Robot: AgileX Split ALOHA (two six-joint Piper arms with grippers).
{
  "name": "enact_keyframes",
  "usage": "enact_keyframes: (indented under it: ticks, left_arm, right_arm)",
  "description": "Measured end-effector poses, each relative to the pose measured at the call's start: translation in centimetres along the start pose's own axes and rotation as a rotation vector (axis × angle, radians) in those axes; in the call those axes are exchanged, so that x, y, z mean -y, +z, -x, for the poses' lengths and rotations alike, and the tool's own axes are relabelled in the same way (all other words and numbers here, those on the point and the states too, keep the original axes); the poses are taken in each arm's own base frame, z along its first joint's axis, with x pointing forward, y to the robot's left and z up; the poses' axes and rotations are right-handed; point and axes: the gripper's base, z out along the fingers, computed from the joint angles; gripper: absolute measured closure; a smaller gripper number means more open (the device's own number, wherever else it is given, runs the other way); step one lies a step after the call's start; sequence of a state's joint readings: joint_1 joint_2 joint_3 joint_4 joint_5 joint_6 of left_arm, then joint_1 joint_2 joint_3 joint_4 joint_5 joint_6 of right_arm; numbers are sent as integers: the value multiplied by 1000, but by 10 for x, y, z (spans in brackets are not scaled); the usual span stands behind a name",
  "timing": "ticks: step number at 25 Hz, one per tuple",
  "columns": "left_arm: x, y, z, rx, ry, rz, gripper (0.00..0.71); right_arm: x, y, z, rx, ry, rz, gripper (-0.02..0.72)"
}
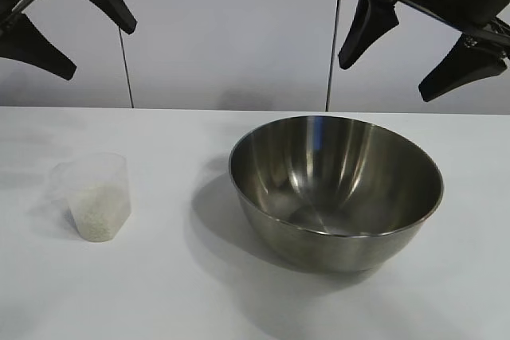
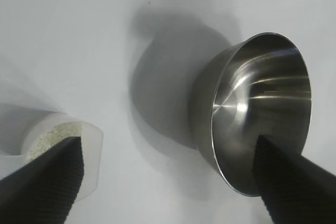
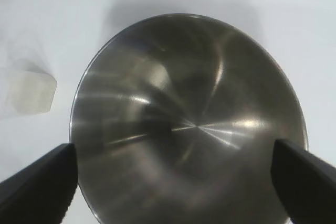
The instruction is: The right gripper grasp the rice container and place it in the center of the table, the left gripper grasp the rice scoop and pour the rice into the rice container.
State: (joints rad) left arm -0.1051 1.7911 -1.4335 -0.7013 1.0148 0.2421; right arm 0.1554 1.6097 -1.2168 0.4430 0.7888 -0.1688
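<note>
Steel dominates the exterior view: the rice container (image 1: 335, 189), a deep shiny bowl, sits upright on the white table (image 1: 159, 292), right of the middle. Well apart from the bowl, toward the left edge, stands the rice scoop (image 1: 94, 195), a clear frosted cup with rice (image 1: 97, 211) heaped in its lower half. Above and behind the bowl to the right, the right gripper (image 1: 408, 47) hangs clear of everything, its two pointed fingers spread wide and holding nothing. High above the scoop, far left of the bowl, the left gripper (image 1: 68, 31) hovers with its fingers likewise parted and empty.

From the left wrist view, the left gripper (image 2: 170, 182) shows two ribbed black fingertips set far apart; the bowl (image 2: 252, 114) lies beyond one tip, and the scoop (image 2: 79, 145) with its whitish grains (image 2: 52, 135) lies beyond the other, apart from the bowl.

From the right wrist view, the right gripper (image 3: 176, 182) has its fingertips splayed to either side of the bowl (image 3: 189, 124), its hollow empty. The scoop (image 3: 32, 93) stands off beside the bowl, not touching it.
</note>
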Motion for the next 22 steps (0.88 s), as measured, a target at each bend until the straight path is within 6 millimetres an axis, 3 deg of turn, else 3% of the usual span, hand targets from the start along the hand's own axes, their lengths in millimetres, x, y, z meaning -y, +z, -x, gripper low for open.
enact_keyframes:
  ticks: [11,16,22]
  left_arm:
    - [0,0,0,1,0,0,78]
    - [0,0,0,1,0,0,78]
    - [0,0,0,2,0,0,78]
  right_arm:
    - [9,4,3,23,-56,-87,9]
    - [34,41,-4,-105,-61,-222,9]
    - [51,86,-15,-223,-28,-243,9]
